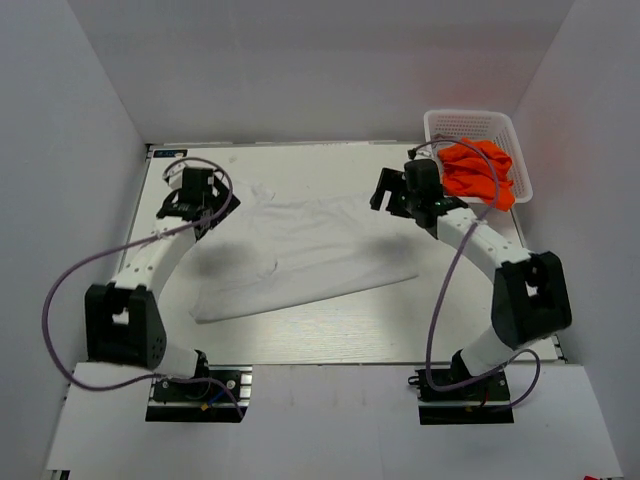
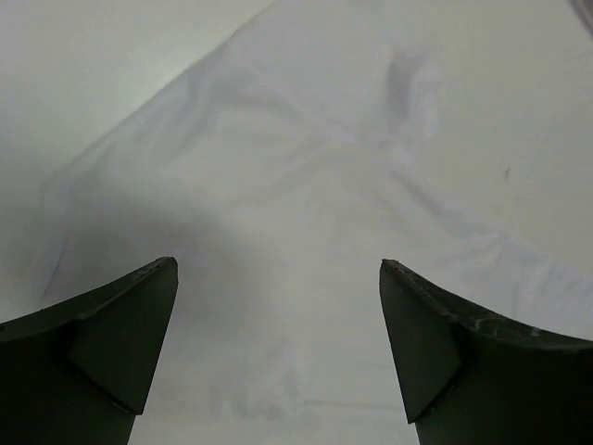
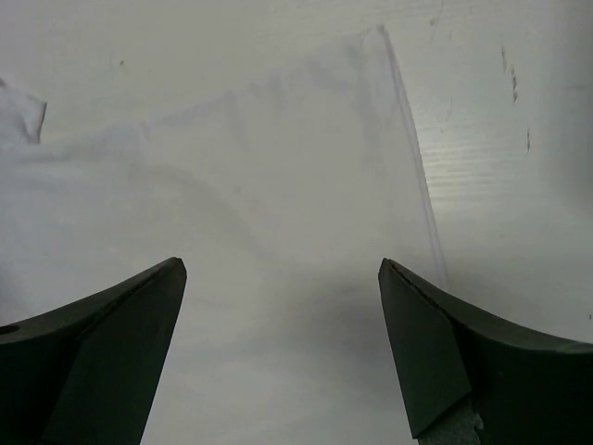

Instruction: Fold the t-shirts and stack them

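Note:
A white t-shirt [image 1: 300, 255] lies spread on the white table, slanting from front left to right. An orange t-shirt [image 1: 478, 172] is bundled in a white basket [image 1: 470, 124] at the back right. My left gripper [image 1: 195, 205] hovers open over the shirt's back left part; the left wrist view shows wrinkled white cloth [image 2: 306, 185] between its spread fingers [image 2: 120, 324]. My right gripper [image 1: 392, 195] hovers open over the shirt's back right part; the right wrist view shows flat cloth [image 3: 278, 204] and its edge [image 3: 408, 148] between the fingers [image 3: 435, 343]. Neither holds anything.
The white table [image 1: 300, 340] is walled by white panels at the back and both sides. The basket stands at the back right corner. Both arms' cables loop outward at the sides. Bare table strip runs in front of the shirt.

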You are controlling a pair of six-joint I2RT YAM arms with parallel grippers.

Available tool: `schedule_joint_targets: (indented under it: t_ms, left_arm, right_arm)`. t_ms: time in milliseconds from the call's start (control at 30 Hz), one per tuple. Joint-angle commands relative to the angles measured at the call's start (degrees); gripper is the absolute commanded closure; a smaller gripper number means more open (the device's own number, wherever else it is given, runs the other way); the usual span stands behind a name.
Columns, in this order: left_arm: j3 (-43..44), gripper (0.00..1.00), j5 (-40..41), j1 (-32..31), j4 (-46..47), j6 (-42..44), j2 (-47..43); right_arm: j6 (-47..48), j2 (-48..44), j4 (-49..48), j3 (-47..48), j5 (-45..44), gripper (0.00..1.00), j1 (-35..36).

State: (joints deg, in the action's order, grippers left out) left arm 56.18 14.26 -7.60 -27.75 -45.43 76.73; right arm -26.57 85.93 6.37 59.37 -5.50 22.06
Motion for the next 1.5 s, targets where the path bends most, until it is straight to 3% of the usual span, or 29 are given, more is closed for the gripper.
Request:
schedule_joint_targets:
  t_ms: [0, 233, 533, 733, 833, 867, 967, 1167, 1200, 1233, 1267, 1467]
  left_arm:
    - [12.8, 0.00, 2.0, 0.5, 3.8, 6.1, 11.2]
    - [39.4, 0.00, 8.8, 0.5, -0.6, 11.9, 39.2]
    - [69.7, 0.02, 7.7, 0.5, -2.3, 18.7, 64.0]
    - [63.7, 0.10, 11.3, 0.5, 1.7, 20.3, 63.4]
    - [60.0, 0.22, 11.5, 0.5, 3.9, 22.2, 62.6]
    - [59.5, 0.30, 10.8, 0.5, 4.5, 22.2, 62.1]
    - [57.8, 0.38, 8.6, 0.5, 4.5, 22.8, 61.5]
    - [55.3, 0.73, 3.2, 0.5, 5.3, 23.4, 61.5]
    - [55.3, 0.81, 2.4, 0.5, 5.3, 23.4, 61.5]
    - [54.7, 0.95, 1.0, 0.5, 5.3, 24.0, 61.5]
    - [54.7, 1.00, 1.0, 0.5, 5.9, 24.0, 61.5]
    - [51.9, 1.00, 5.6, 0.5, 10.4, 28.1, 58.9]
  right_arm:
    - [1.1, 7.1, 5.2, 10.0, -4.9, 0.10, -1.2]
    - [3.2, 19.6, 8.1, 23.1, -6.0, 0.10, -3.7]
    - [4.9, 29.3, 11.5, 32.7, -4.9, 0.10, -6.2]
    - [4.5, 30.7, 11.5, 32.5, -3.2, 0.10, -6.9]
    - [4.4, 30.9, 10.8, 32.6, -2.8, 0.10, -7.4]
    - [4.3, 31.1, 10.2, 32.5, -2.9, 0.10, -7.4]
    - [3.7, 31.9, 10.2, 33.3, -2.8, 0.10, -7.7]
    - [3.5, 34.8, 9.5, 35.6, -2.9, 0.10, -7.7]
    - [3.5, 35.3, 9.5, 36.5, -2.9, 0.10, -7.7]
    - [3.6, 36.8, 9.5, 37.6, -2.7, 0.10, -7.8]
    - [3.8, 37.5, 9.7, 38.7, -2.8, 0.10, -7.7]
    - [5.9, 43.3, 8.5, 43.4, -0.8, 0.15, -7.7]
